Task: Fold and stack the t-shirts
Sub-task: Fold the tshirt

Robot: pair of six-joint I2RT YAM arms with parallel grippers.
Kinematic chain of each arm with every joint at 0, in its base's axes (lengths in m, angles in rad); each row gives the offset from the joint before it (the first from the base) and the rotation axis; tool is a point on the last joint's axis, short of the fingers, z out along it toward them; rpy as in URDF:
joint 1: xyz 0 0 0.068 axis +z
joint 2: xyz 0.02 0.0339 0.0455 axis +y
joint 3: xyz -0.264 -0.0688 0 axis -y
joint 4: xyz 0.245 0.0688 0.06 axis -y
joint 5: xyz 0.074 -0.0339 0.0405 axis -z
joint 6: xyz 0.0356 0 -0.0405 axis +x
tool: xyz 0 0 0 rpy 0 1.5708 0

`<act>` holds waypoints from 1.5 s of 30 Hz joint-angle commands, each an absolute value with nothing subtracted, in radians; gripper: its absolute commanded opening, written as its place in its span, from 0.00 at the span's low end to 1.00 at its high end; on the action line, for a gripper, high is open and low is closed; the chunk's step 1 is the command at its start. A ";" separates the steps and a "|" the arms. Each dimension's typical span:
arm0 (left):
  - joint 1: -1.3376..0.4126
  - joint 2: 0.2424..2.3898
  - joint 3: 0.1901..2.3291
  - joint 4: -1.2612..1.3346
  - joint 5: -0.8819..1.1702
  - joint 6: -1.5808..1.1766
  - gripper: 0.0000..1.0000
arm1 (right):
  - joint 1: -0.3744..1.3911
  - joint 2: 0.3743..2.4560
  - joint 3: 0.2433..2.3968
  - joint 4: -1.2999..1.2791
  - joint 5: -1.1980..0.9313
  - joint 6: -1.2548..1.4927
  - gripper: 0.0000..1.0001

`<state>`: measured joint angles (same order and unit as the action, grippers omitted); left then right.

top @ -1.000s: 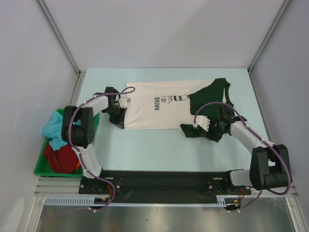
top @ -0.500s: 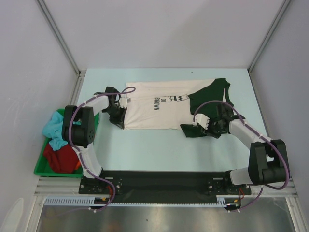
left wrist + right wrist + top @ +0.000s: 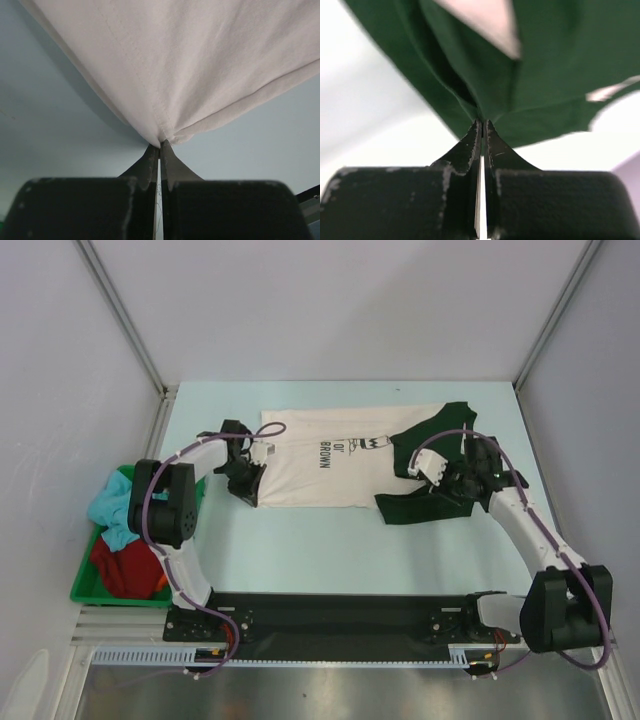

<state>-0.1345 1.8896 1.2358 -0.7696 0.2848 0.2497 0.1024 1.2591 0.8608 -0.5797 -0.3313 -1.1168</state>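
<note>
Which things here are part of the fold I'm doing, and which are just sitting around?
In the job:
cream t-shirt, pinched by the left tool
its dark green sleeve, pinched by the right tool

Sitting around:
green bin at the table's left edge
light blue cloth and dark red cloth heaped in it
</note>
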 commanded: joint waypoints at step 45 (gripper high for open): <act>-0.170 1.845 1.514 -0.963 0.348 0.374 0.00 | 0.008 1.140 1.160 -0.433 -0.198 -0.859 0.00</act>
<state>-0.1875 1.8271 1.4521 -0.9440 0.3096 0.3523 0.0109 1.1172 1.1076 -0.5297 -0.2058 -0.8883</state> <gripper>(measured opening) 0.009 0.012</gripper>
